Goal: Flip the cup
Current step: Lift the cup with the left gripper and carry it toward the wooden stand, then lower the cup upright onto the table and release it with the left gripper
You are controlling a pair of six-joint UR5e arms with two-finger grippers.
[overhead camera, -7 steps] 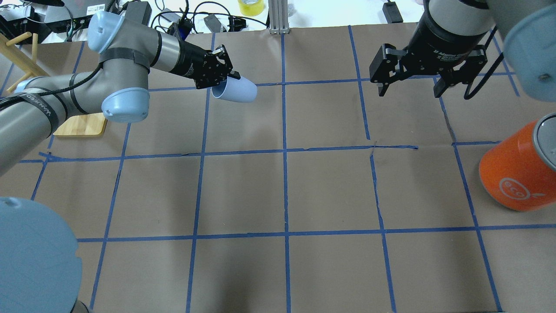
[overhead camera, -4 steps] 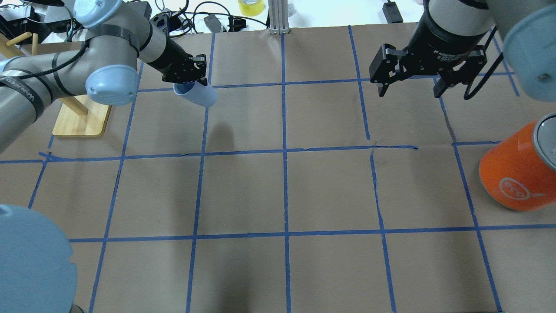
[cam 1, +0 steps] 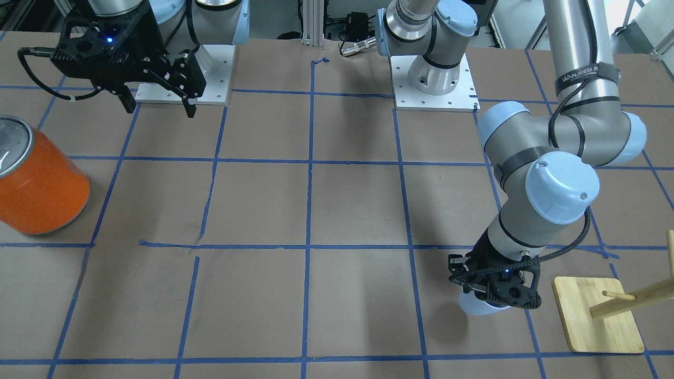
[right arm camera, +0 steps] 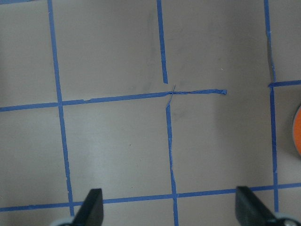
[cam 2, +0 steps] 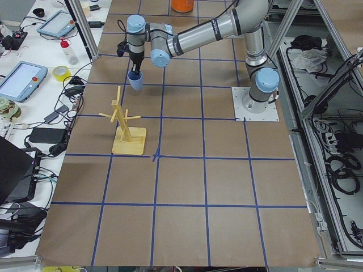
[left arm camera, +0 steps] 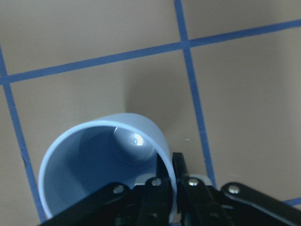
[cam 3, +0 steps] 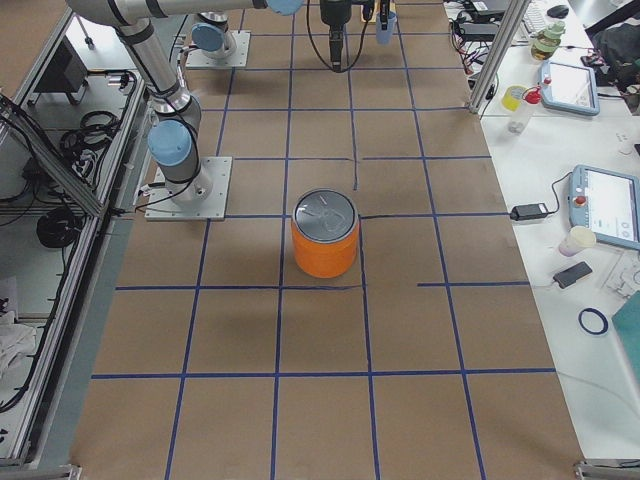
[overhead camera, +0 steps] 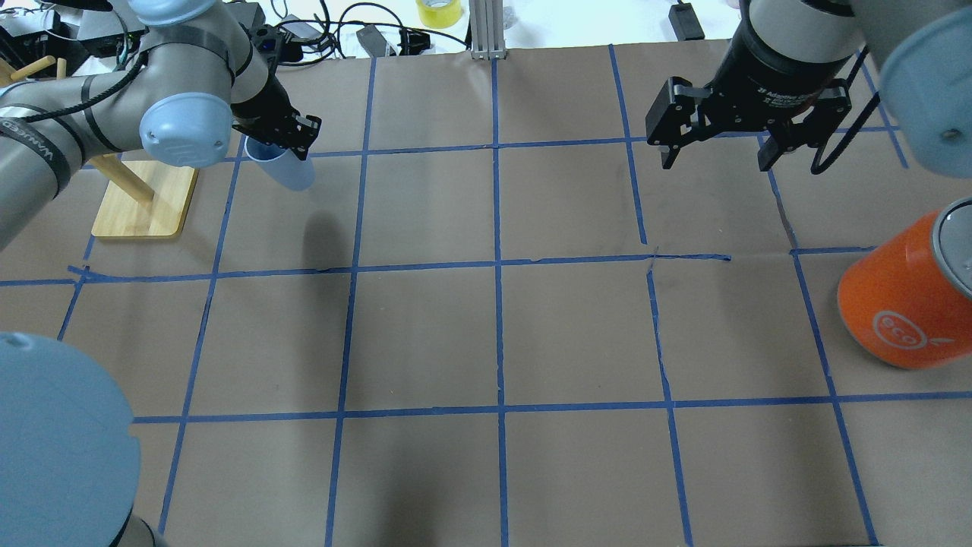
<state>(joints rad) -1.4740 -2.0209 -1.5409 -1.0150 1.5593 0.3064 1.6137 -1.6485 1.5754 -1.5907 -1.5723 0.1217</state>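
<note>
Left gripper (overhead camera: 282, 144) clamped on cup (left arm camera: 89, 165) rim; only wrist view shows its inner bottom; right gripper (overhead camera: 717, 159) apart.

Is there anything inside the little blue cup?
Empty. The left wrist view looks straight into the cup, and only its bare blue bottom shows.

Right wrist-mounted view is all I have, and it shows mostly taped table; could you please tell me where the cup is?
Observer: The left gripper pinches the cup by its rim, lifted off the table beside the wooden rack.
Operator: Which way does its mouth face?
Observer: Up toward the wrist, slightly tilted; the left wrist view looks into its blue inside.
Operator: And on my side?
Observer: The right gripper hangs open and empty, apart from the orange can.
</note>
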